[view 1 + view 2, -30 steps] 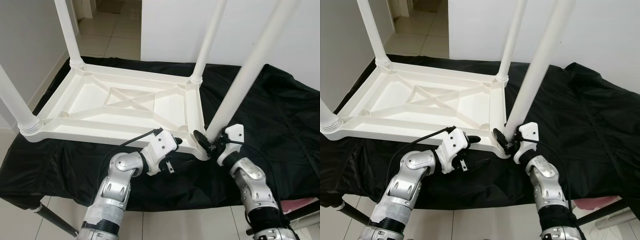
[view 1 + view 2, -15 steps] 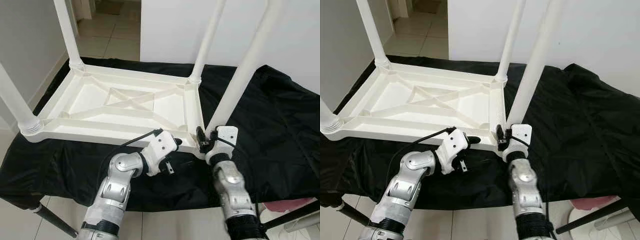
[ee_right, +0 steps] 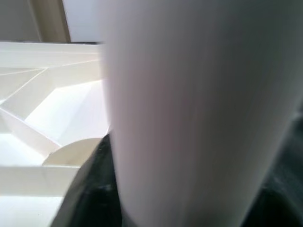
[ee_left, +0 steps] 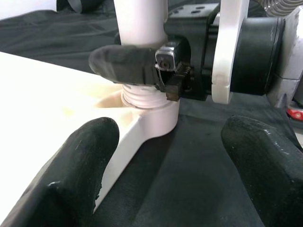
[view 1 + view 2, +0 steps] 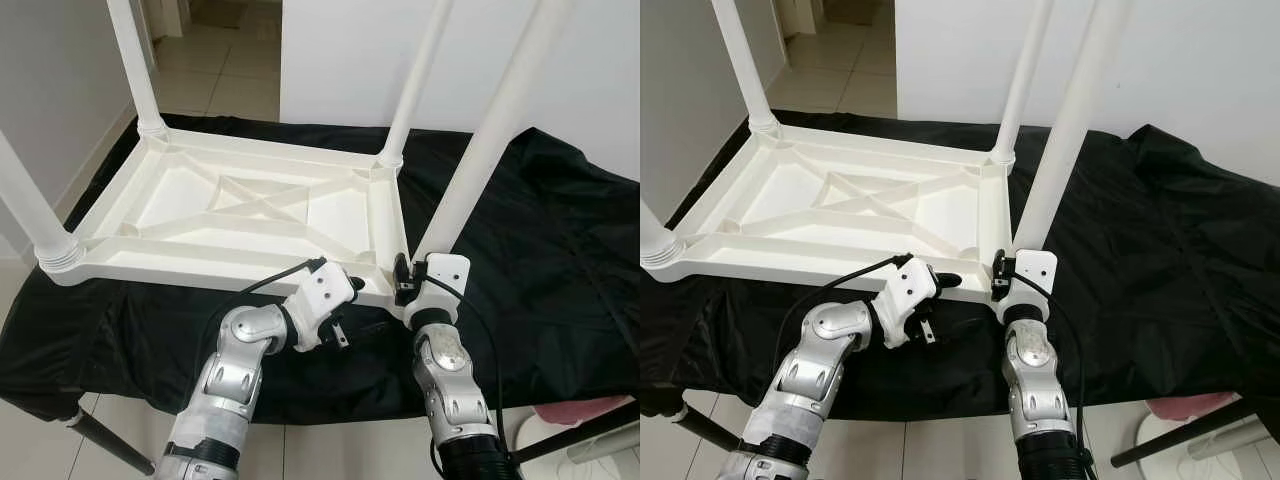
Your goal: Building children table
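Note:
A white plastic children's table [image 5: 250, 215] lies upside down on a black cloth [image 5: 540, 250], its legs pointing up. The near right leg [image 5: 490, 140] stands in the near right corner socket, leaning slightly right. My right gripper [image 5: 410, 283] is shut on this leg just above the socket; in the left wrist view one of its fingers [image 4: 125, 64] wraps the leg [image 4: 139, 19] above the threaded end. The leg [image 3: 189, 118] looms close in the right wrist view. My left gripper [image 5: 348, 308] is open beside the tabletop's near edge, left of that corner, holding nothing.
Three other legs rise at the far left [image 5: 135, 60], far right [image 5: 415, 80] and near left [image 5: 30, 215] corners. A white wall [image 5: 400, 50] stands behind, tiled floor [image 5: 220, 70] beyond. The cloth-covered support ends just below my arms; a black stand leg [image 5: 110, 445] is at lower left.
My right forearm has swung left under the leg and its wrist has turned around the leg's base, still gripping. The leg stands a little more upright. The left arm has not moved.

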`<state>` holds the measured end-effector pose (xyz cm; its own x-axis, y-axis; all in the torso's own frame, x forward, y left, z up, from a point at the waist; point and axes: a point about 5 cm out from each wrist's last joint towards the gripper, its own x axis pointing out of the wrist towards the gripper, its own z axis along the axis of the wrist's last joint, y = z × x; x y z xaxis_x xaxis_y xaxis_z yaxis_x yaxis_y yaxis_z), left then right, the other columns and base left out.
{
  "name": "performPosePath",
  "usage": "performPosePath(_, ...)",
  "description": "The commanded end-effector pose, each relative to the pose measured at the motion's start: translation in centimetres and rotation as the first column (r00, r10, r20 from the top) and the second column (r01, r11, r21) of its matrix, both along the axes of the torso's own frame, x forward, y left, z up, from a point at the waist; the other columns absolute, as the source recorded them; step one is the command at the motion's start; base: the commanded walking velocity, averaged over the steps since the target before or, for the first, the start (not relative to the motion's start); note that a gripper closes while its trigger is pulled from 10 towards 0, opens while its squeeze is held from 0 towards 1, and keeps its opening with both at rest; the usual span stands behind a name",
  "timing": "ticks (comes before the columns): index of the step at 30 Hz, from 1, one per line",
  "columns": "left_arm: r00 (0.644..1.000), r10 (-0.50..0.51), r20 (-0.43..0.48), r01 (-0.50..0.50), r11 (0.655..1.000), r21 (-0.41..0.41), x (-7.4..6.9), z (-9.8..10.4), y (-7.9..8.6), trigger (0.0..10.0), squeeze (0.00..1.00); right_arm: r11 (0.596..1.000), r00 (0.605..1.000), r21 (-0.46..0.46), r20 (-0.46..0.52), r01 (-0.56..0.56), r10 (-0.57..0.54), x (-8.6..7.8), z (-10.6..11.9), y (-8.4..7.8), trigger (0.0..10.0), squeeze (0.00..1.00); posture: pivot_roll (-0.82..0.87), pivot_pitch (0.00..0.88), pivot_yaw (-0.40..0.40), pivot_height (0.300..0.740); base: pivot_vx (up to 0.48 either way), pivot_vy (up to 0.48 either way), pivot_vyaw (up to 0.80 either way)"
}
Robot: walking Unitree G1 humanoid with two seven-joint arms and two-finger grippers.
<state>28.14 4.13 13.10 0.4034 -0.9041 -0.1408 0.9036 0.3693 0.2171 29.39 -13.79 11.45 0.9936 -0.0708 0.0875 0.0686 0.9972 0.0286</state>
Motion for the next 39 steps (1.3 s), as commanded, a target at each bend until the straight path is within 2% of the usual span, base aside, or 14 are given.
performPosePath(1,0.97,0.24,0.049,-0.237,0.97,-0.054,1.1,0.3,0.1,10.0,0.0,1.0,0.999,-0.003,-0.035,-0.019,0.019,-0.4,-1.0,-0.2,10.0,1.0,-0.03,0.0,-0.097,0.74,0.0,0.0,0.0)
performPosePath(6,0.968,0.245,0.049,-0.242,0.969,-0.059,1.0,0.4,0.1,10.0,0.0,0.997,0.997,0.007,0.004,-0.078,0.078,-0.6,-0.4,-0.4,10.0,1.0,-0.03,0.0,-0.099,0.74,0.0,0.0,0.0)
performPosePath(8,0.969,0.243,0.048,-0.24,0.969,-0.059,0.9,0.3,0.1,10.0,0.0,0.987,0.986,0.027,0.056,-0.156,0.154,-0.8,0.4,-0.8,10.0,1.0,-0.03,0.0,-0.096,0.74,0.0,0.0,0.0)
performPosePath(9,0.969,0.242,0.047,-0.239,0.969,-0.058,0.9,0.2,0.1,10.0,0.0,0.986,0.985,0.026,0.06,-0.166,0.165,-0.9,0.5,-1.1,10.0,0.34,-0.04,0.0,-0.093,0.74,0.0,0.0,0.0)
performPosePath(10,0.97,0.24,0.047,-0.237,0.97,-0.057,1.0,0.3,0.0,10.0,0.0,0.982,0.981,0.022,0.063,-0.185,0.183,-1.0,0.5,-1.6,10.0,0.0,-0.04,0.0,-0.092,0.74,0.0,0.0,0.0)
performPosePath(16,0.97,0.236,0.049,-0.234,0.971,-0.049,1.2,0.3,0.2,10.0,0.0,0.971,0.968,-0.003,0.079,-0.241,0.24,-1.3,0.7,-2.5,10.0,0.0,-0.04,0.0,-0.082,0.74,0.0,0.0,0.0)
performPosePath(17,0.974,0.221,0.042,-0.22,0.975,-0.041,1.2,0.2,0.4,10.0,0.0,0.946,0.941,-0.037,0.092,-0.323,0.325,-1.3,1.0,-3.5,10.0,0.0,-0.04,0.0,-0.068,0.74,0.0,0.0,0.0)
performPosePath(21,0.978,0.207,0.039,-0.206,0.978,-0.04,1.1,0.2,0.4,10.0,0.0,0.929,0.924,-0.048,0.09,-0.368,0.371,-1.3,1.1,-3.8,10.0,0.0,-0.05,0.0,-0.065,0.74,0.0,0.0,0.0)
performPosePath(26,0.992,0.127,0.015,-0.126,0.991,-0.036,0.6,0.3,0.7,10.0,0.0,0.834,0.841,-0.137,0.01,-0.535,0.541,-0.8,1.2,-4.9,10.0,0.0,-0.05,0.0,-0.048,0.74,0.0,0.0,0.0)
performPosePath(32,0.992,0.126,0.015,-0.125,0.992,-0.032,0.7,0.3,1.1,10.0,0.0,0.802,0.811,-0.14,-0.014,-0.581,0.585,-0.4,1.2,-5.0,10.0,0.0,-0.05,0.0,-0.049,0.74,0.0,0.0,0.0)
performPosePath(33,0.992,0.127,0.023,-0.126,0.992,-0.03,0.8,0.5,1.5,10.0,0.0,0.786,0.798,-0.164,-0.024,-0.597,0.602,0.4,1.3,-5.2,3.7,0.0,-0.04,0.0,-0.053,0.74,0.0,0.0,0.0)
performPosePath(35,0.992,0.127,0.026,-0.126,0.992,-0.029,0.8,0.6,1.6,10.0,0.0,0.782,0.796,-0.172,-0.028,-0.599,0.604,0.6,1.4,-5.2,3.7,0.0,-0.04,0.0,-0.055,0.74,0.0,0.0,0.0)
performPosePath(38,0.992,0.123,0.035,-0.122,0.992,-0.019,0.8,0.6,1.8,10.0,0.0,0.772,0.787,-0.17,-0.028,-0.612,0.617,0.9,1.4,-5.2,3.0,0.0,-0.04,0.0,-0.058,0.74,0.0,0.0,0.0)
performPosePath(39,0.992,0.118,0.042,-0.117,0.993,-0.015,0.7,0.6,1.9,10.0,0.0,0.762,0.776,-0.173,-0.033,-0.625,0.629,1.3,1.4,-5.1,0.0,0.0,-0.04,0.0,-0.067,0.74,0.0,0.0,0.0)
